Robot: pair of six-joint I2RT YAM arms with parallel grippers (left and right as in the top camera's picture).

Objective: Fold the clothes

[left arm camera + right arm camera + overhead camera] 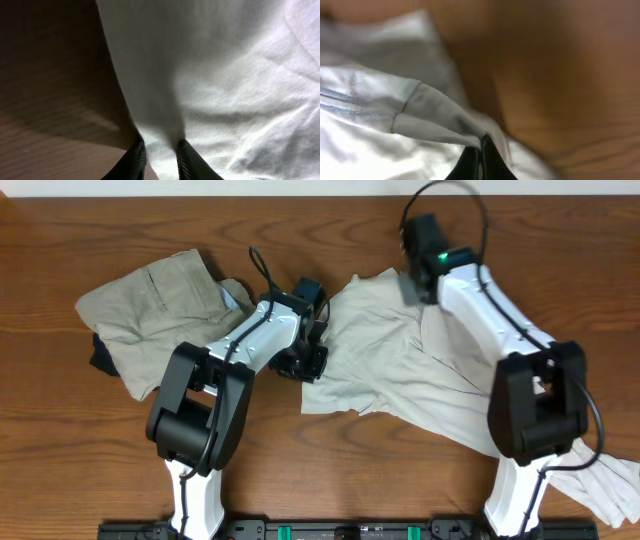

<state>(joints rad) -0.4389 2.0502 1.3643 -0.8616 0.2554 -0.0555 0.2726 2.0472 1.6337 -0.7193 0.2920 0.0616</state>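
Cream garment: L gripper pinches edge; R gripper clamped on fold.

Overhead we get even, soft light and sharp focus across the wooden table, with only thin shadows along cloth edges. Left wrist: the wood sits dim under a broad dark shadow, while the cream-white garment stays greyish toward the upper right corner. Right wrist we read as soft throughout, with cloth and wood both blurred.
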